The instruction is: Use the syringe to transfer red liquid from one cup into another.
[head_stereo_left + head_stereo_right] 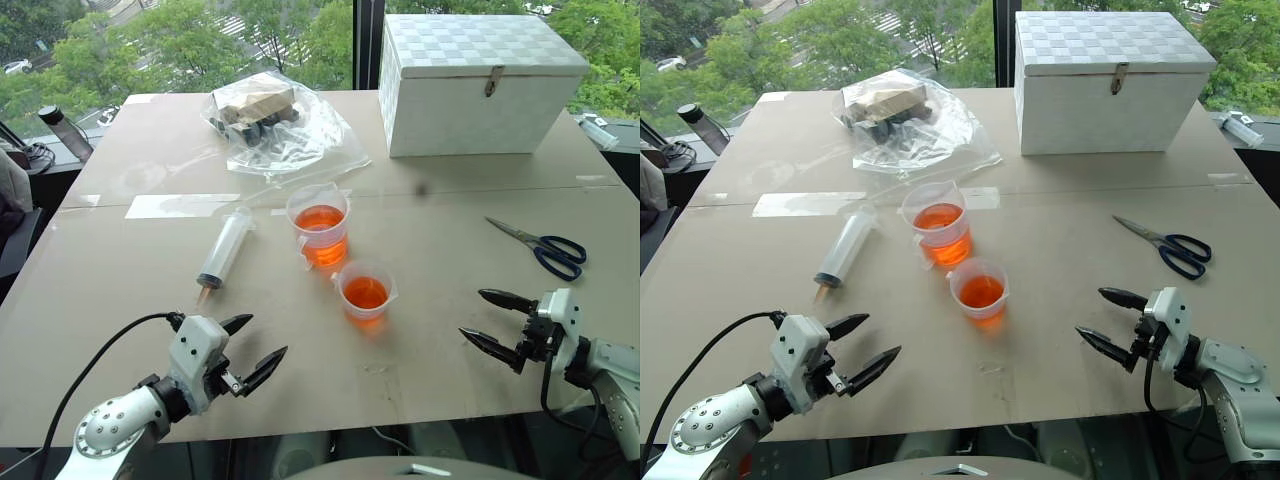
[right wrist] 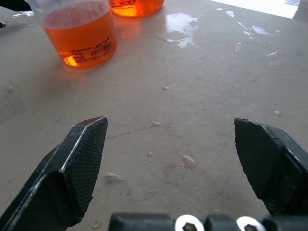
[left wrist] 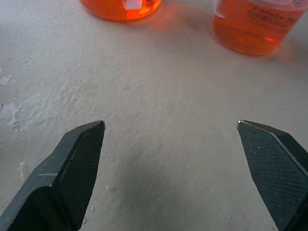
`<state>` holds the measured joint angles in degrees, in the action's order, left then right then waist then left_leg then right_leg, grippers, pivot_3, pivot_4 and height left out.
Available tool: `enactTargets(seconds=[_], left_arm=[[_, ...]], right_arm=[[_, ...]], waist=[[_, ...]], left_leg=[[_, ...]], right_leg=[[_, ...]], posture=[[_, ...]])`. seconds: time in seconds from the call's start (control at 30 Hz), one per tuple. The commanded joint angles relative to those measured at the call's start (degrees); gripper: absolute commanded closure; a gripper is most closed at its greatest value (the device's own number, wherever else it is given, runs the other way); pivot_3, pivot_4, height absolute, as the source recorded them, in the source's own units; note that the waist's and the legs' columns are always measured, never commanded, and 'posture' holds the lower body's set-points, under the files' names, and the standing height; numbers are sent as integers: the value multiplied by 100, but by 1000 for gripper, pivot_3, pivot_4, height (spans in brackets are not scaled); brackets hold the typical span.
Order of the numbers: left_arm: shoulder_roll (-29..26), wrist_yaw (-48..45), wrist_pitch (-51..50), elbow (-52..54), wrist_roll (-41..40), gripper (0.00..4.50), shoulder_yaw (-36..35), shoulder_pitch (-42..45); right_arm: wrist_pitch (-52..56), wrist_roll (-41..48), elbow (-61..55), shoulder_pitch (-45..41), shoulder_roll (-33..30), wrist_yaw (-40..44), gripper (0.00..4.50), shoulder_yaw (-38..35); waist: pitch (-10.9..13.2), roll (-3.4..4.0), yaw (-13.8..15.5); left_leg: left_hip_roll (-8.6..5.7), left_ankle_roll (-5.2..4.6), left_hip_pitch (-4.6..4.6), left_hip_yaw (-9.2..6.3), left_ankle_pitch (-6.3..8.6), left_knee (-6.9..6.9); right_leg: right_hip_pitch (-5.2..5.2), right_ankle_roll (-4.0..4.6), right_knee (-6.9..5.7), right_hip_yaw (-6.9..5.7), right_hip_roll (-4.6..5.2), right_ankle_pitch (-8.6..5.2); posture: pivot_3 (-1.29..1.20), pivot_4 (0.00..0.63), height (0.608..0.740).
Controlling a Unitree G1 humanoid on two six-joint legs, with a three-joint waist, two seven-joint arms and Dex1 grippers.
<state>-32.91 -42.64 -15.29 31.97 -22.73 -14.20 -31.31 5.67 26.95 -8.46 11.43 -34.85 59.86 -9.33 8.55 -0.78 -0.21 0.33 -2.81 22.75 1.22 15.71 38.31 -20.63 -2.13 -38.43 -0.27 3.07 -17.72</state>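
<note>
The syringe (image 1: 225,250) lies flat on the table, left of the cups, its orange-tinted tip toward me. The taller cup (image 1: 320,225) holds red liquid (image 1: 321,219), which looks orange. Just in front and to its right stands the shorter cup (image 1: 365,290), also with red liquid (image 1: 365,293) in it. My left gripper (image 1: 268,335) hovers open and empty near the front edge, below the syringe's tip. On the right, my right gripper (image 1: 471,313) is open and empty too, apart from the shorter cup. Both cups show ahead in the wrist views: shorter cup (image 2: 79,36), taller cup (image 3: 120,7).
Blue-handled scissors (image 1: 545,248) lie on the table at the right. A white latched box (image 1: 480,85) stands at the back right, and a clear plastic bag (image 1: 275,120) with packets at the back middle. Small wet spots (image 2: 179,21) mark the table near the cups.
</note>
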Motion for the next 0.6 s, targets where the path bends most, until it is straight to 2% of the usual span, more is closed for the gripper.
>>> enactTargets(seconds=[0.03,0.6], left_arm=[[24,-21,55,133,-132,0,-70,-19],[236,-43,342,27,-225,0,-190,-233]], right_arm=[[-57,-5,-14,-158,-161,155,38,-19],[1,-18,126,-414,-348,341,38,34]], waist=[[0,0,0],[1,2,-15]], left_leg=[[0,0,0,0,0,0],[0,-4,4,0,2,-7]], right_leg=[[0,0,0,0,0,0],[1,-1,15,-4,1,1]], posture=[[0,150,740],[0,150,740]])
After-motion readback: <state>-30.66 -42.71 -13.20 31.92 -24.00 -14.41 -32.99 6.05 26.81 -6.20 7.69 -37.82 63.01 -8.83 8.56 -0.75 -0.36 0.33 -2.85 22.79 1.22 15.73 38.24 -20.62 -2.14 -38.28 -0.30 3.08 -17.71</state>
